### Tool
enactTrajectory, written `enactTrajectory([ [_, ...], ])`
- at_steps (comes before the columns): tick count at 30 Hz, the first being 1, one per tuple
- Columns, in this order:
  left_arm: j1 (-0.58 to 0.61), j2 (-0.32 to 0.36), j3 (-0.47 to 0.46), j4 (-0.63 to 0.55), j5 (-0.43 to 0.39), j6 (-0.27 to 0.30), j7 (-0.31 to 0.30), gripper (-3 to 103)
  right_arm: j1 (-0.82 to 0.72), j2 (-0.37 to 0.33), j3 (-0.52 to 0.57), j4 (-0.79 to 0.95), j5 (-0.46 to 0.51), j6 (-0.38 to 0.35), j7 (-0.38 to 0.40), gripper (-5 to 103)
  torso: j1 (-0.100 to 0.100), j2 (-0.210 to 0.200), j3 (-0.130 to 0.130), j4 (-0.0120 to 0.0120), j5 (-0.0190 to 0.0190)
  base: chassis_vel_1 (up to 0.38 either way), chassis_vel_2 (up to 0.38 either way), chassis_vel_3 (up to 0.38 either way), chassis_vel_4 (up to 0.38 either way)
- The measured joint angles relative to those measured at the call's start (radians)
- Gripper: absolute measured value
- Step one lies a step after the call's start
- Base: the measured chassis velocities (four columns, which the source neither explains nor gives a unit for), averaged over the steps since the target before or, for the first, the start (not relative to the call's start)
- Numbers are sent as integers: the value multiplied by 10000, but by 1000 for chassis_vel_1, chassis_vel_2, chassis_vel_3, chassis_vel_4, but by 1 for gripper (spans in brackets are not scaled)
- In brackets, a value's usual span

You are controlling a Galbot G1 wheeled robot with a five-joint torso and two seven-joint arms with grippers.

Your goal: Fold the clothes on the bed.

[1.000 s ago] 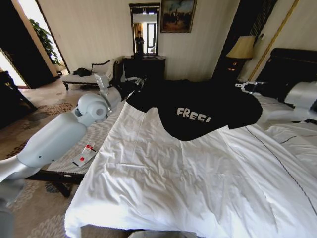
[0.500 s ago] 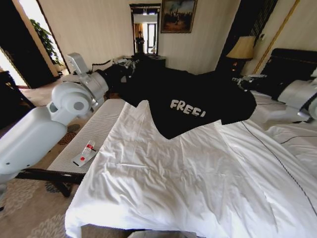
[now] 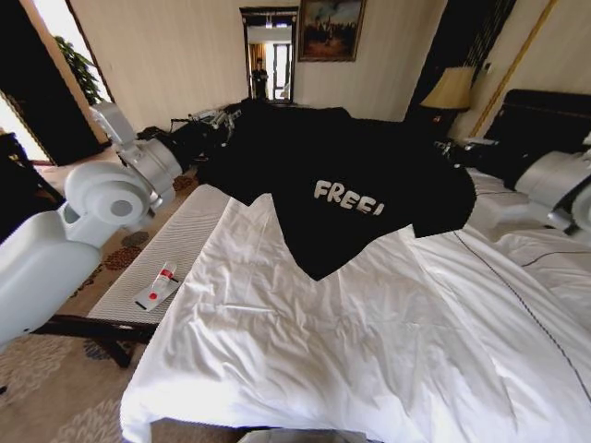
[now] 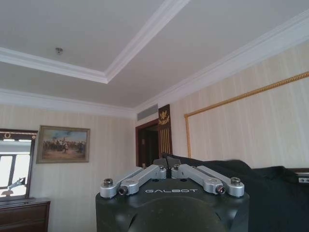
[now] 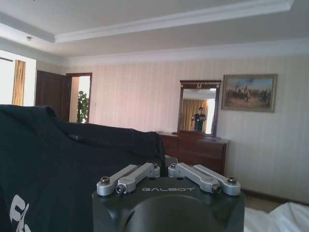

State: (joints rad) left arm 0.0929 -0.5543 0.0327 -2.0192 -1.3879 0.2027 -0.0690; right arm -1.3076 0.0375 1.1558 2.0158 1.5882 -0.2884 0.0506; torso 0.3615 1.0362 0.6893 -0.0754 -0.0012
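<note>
Black T-shirt (image 3: 351,185) held between both hands, above bed (image 3: 369,341)

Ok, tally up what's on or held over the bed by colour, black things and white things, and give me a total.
Black: 1, the T-shirt, held up over the bed by the left tool and right tool.
White: 1, the duvet spread on the bed.
Total: 2.
</note>
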Motion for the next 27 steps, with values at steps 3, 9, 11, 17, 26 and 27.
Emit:
enactTrajectory([
  [3,-61,-7,71,61,75,-7,-28,0,-163,-186,-6,-77,-520,296,-89,2,0,0,0,-4,1,0,0,0,0],
  [9,434,540,-377,-777,-381,-4,-334,0,-153,81,10,392,-423,397,-166,2,2,-1,2,5,8,0,0,0,0],
  [11,505,613,-456,-869,-434,13,-355,0,86,277,0,475,368,156,361,2,1,-1,0,3,9,0,0,0,0],
  [17,2055,1928,-1520,-2215,91,-322,-109,0,-265,696,-349,1226,-1083,307,-14,2,-1,-1,0,12,15,0,0,0,0],
  [26,4724,3056,-4298,-4361,-611,-246,-908,0,-594,1719,154,3541,1099,-553,1610,2,0,0,0,1,1,0,0,0,0],
  [27,4738,3153,-4525,-4678,-1031,-147,-1213,0,-634,1817,119,4138,1546,-664,2082,2,0,1,-1,-2,3,0,0,0,0],
])
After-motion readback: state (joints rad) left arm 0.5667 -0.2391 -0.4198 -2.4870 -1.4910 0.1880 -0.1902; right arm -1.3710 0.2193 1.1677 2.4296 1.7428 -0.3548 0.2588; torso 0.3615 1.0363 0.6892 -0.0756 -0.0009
